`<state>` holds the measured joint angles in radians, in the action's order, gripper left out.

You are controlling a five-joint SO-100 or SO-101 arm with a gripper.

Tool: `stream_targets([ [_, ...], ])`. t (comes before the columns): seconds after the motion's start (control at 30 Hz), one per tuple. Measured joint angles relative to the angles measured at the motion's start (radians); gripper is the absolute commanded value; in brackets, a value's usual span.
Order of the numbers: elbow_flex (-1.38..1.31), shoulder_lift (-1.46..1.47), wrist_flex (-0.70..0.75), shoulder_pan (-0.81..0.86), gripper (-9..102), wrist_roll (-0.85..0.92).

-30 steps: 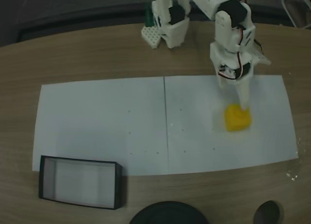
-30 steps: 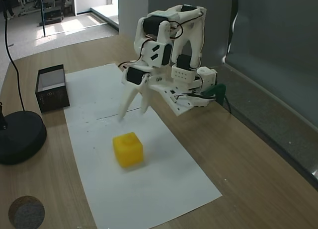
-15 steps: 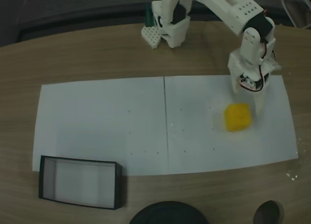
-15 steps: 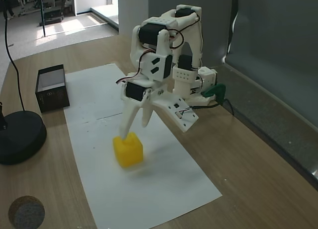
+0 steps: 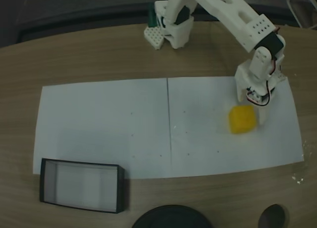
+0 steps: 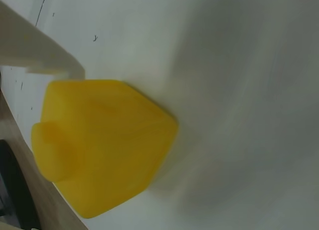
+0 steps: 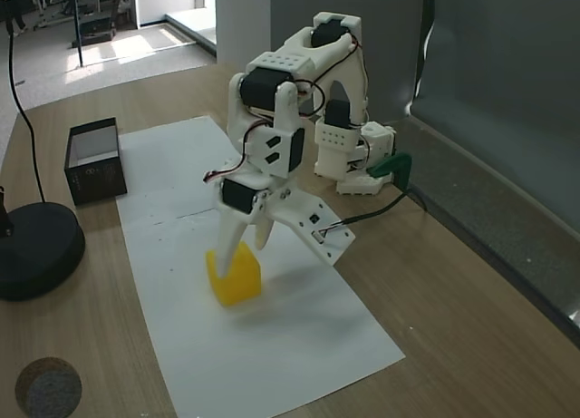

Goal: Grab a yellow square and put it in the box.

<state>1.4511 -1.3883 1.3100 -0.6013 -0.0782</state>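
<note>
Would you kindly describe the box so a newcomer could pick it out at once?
Start at the white paper sheet on the wooden table. In a fixed view, the box sits at its lower left edge: a shallow rectangular tray, black-walled and pale-floored, unlike the round black base nearby.

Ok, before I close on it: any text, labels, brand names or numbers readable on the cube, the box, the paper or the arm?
None can be read.
yellow square: a raised round stud, no lettering.
box: plain black walls.
white paper: small dots and a dark line, no words.
claw and arm: no legible marking.
</note>
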Motion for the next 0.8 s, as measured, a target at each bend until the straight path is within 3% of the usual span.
stream_targets([
  [0.53, 0.000, 0.000, 0.008, 0.107, 34, 0.026],
  [0.8, -0.002, 0.044, 0.034, 0.084, 34, 0.026],
])
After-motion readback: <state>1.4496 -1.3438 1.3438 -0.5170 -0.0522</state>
